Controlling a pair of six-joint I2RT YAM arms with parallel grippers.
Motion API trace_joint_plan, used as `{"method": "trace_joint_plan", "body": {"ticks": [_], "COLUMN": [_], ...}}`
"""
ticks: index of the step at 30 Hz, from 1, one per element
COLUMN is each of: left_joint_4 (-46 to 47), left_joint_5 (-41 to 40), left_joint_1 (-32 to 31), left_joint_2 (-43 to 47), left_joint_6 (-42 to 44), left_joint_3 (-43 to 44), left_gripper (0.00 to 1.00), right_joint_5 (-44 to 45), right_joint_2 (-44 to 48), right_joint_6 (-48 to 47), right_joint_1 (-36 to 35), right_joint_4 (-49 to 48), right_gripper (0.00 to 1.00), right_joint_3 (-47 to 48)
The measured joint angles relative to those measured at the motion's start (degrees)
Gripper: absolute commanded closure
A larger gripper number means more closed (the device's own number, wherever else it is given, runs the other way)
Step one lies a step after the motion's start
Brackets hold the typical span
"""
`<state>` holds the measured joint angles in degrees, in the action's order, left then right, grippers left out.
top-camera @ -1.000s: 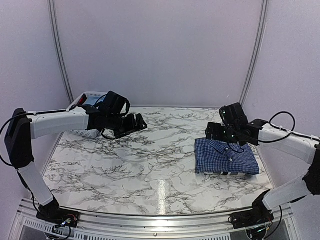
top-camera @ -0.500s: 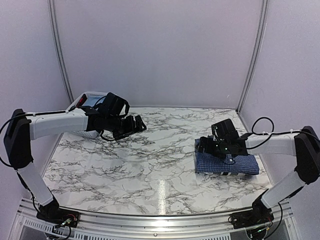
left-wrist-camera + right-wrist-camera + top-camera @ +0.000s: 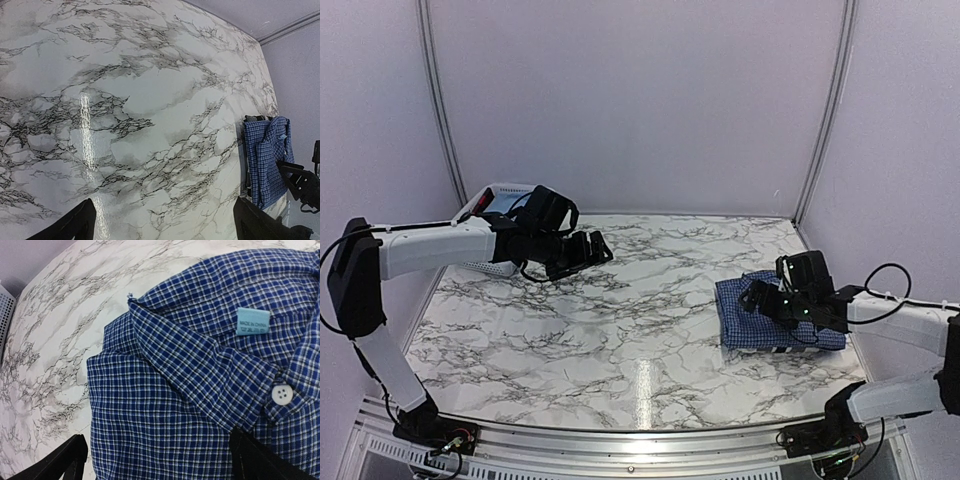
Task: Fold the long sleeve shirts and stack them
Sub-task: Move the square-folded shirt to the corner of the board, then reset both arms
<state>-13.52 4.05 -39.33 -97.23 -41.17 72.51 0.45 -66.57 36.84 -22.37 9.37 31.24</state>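
Basket: a white slatted plastic basket [image 3: 492,203] sits at the far left corner of the table, partly behind the left arm.
Left gripper: the left gripper [image 3: 590,247] hangs above the table just right of the basket. Its jaws are spread wide with nothing between them, and its wrist view shows mostly bare marble, with the shirt off to the right.
Table: a marble-patterned tabletop [image 3: 620,330] with grey veins and a glossy streak of light near the middle.
Dark blue shirt: the dark blue checked shirt [image 3: 745,318] lies folded into a compact rectangle on the right side of the table, close to the right edge. Its collar faces up, with a white button [image 3: 282,394] and a pale blue label [image 3: 253,321] showing.
Under the shirt: a thin strip of black-and-white cloth [image 3: 775,349] peeks out along the near edge; what garment it is cannot be told.
Right gripper: the right gripper [image 3: 758,298] is low over the shirt's collar. Its jaws are fully apart and grasp nothing, and whether the fingers touch the cloth cannot be told.
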Motion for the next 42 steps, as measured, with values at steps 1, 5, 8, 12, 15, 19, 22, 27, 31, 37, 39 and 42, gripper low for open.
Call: {"method": "trace_joint_plan", "body": {"ticks": [1,5,8,12,15,19,22,27,31,37,39,42], "left_joint_4": [0.0,0.0,0.0,0.0,0.0,0.1,0.1,0.1,0.1,0.2,0.3,0.5], "left_joint_5": [0.0,0.0,0.0,0.0,0.0,0.0,0.0,-0.1,-1.0,-4.0,-5.4,-7.6], "left_joint_1": [0.0,0.0,0.0,0.0,0.0,0.0,0.0,0.0,0.0,0.0,0.0,0.0], "left_joint_2": [0.0,0.0,0.0,0.2,0.2,0.2,0.2,0.2,1.2,6.4,8.9,12.5], "left_joint_6": [0.0,0.0,0.0,0.0,0.0,0.0,0.0,0.1,0.6,3.7,5.3,7.7], "left_joint_3": [0.0,0.0,-0.1,-0.4,-0.4,-0.4,-0.4,-0.4,-0.4,-1.3,-2.0,-3.3], "left_gripper": [0.01,0.01,0.01,0.01,0.01,0.01,0.01,0.01,0.01,0.01,0.01,0.01], "right_joint_5": [0.0,0.0,0.1,0.5,0.6,0.2,0.2,0.0,2.2,7.5,8.9,10.8], "right_joint_2": [0.7,2.6,3.3,3.8,4.1,4.8,5.1,5.7,4.9,-0.4,-1.6,-2.6], "right_joint_6": [0.0,-0.4,-0.8,-1.1,-1.6,-2.1,-2.6,-4.0,-4.6,-6.4,-7.3,-9.5], "right_joint_1": [0.4,2.4,3.0,3.6,5.3,8.1,8.7,8.5,5.0,-6.1,-8.3,-10.3], "right_joint_4": [0.4,1.9,2.8,4.2,5.0,5.5,5.9,8.1,10.6,10.8,10.3,9.1], "right_gripper": [0.02,0.01,0.01,0.02,0.02,0.01,0.01,0.01,0.02,0.01,0.01,0.01], "right_joint_3": [-0.3,-1.2,-1.3,-1.3,-1.3,-1.5,-1.6,-0.5,4.1,15.1,17.3,19.2]}}
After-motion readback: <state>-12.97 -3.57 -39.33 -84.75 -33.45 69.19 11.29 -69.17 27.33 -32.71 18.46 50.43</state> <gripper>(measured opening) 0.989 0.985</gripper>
